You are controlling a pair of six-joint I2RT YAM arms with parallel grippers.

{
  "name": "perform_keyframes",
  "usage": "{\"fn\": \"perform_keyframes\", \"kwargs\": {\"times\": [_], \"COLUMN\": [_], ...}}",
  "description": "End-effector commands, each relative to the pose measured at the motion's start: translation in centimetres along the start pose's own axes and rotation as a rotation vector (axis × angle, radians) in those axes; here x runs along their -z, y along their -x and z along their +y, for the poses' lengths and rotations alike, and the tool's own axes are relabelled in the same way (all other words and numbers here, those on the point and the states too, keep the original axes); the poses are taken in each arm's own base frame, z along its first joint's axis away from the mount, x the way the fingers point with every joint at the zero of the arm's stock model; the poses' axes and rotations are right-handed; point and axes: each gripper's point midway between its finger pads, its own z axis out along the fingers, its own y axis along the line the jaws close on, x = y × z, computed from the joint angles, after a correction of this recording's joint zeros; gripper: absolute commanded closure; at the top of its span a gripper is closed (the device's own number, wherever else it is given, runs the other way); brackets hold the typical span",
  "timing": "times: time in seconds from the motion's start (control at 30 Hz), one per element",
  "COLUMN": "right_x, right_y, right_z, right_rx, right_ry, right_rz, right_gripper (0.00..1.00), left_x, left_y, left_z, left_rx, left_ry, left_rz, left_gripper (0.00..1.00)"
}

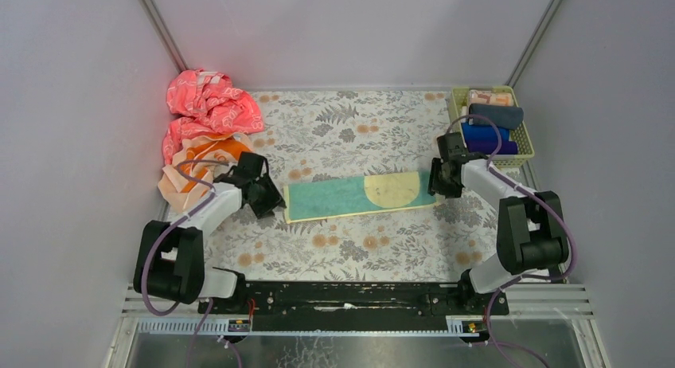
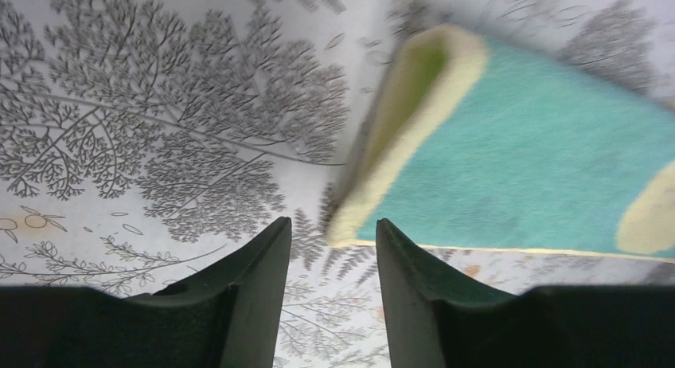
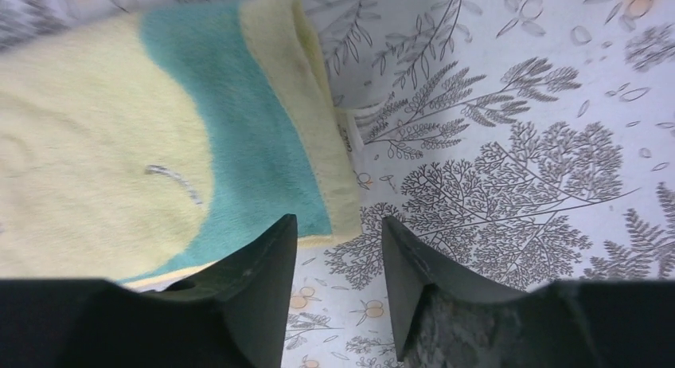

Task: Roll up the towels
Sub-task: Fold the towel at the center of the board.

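A mint-teal towel (image 1: pixel 358 194) with a pale yellow disc and border lies folded into a long strip across the middle of the floral mat. My left gripper (image 1: pixel 273 205) is open and empty at the strip's left end. In the left wrist view (image 2: pixel 333 229) the towel's corner (image 2: pixel 525 161) lies just ahead of the fingertips. My right gripper (image 1: pixel 436 179) is open and empty at the strip's right end. In the right wrist view (image 3: pixel 338 225) the towel's end (image 3: pixel 239 145) lies just ahead and to the left. The orange and peach towel (image 1: pixel 195 165) lies crumpled at the far left.
A crumpled coral-pink cloth (image 1: pixel 211 105) lies at the back left behind the orange towel. A yellow-green basket (image 1: pixel 457 111) at the back right holds rolled towels, dark blue ones (image 1: pixel 485 135) among them. Grey walls close in the mat on three sides.
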Motion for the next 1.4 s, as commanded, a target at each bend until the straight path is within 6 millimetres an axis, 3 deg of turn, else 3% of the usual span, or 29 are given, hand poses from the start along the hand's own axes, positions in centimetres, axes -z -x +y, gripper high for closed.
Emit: {"fn": "perform_keyframes", "kwargs": {"times": [0.0,0.1,0.17,0.27,0.37,0.5,0.63,0.87,1.0,1.17,1.37], "right_x": [4.6,5.7,5.5,4.4,2.8,-0.1,-2.6,-5.0,-3.6,0.1,1.0], "right_y": [5.5,7.5,8.4,9.4,10.3,10.5,10.6,10.4,11.1,11.5,8.6], "right_z": [1.4,3.1,4.3,5.7,6.4,6.3,5.6,4.3,4.6,4.7,1.2], "right_rx": [-0.012,-0.004,0.008,0.015,0.023,0.025,-0.013,-0.044,-0.035,-0.022,-0.012], "right_ry": [0.086,0.172,0.227,0.268,0.274,0.247,0.24,0.211,0.243,0.278,0.125], "right_rz": [-0.188,-0.25,-0.263,-0.252,-0.233,-0.185,-0.144,-0.11,-0.122,-0.167,-0.127], "right_gripper": [0.48,0.46,0.47,0.51,0.53,0.56,0.59,0.6,0.57,0.51,0.48], "left_x": [3.5,4.9,4.6,3.0,0.4,-2.7,-5.6,-8.2,-7.4,-3.5,1.8], "left_y": [3.9,5.6,6.3,6.5,6.7,7.0,7.6,9.1,10.0,10.9,11.6], "left_z": [-3.4,-5.7,-7.3,-9.1,-9.6,-9.5,-7.8,-5.9,-6.5,-7.5,-7.4], "left_rx": [-0.053,-0.082,-0.101,-0.118,-0.123,-0.121,-0.094,-0.038,-0.044,-0.08,-0.17], "left_ry": [-0.067,-0.119,-0.164,-0.215,-0.213,-0.178,-0.1,-0.028,-0.039,-0.074,-0.075], "left_rz": [-0.124,-0.155,-0.143,-0.083,-0.033,0.016,0.045,0.056,0.031,-0.04,-0.142], "left_gripper": [0.55,0.56,0.6,0.74,0.85,0.9,0.91,0.92,0.85,0.73,0.6]}}
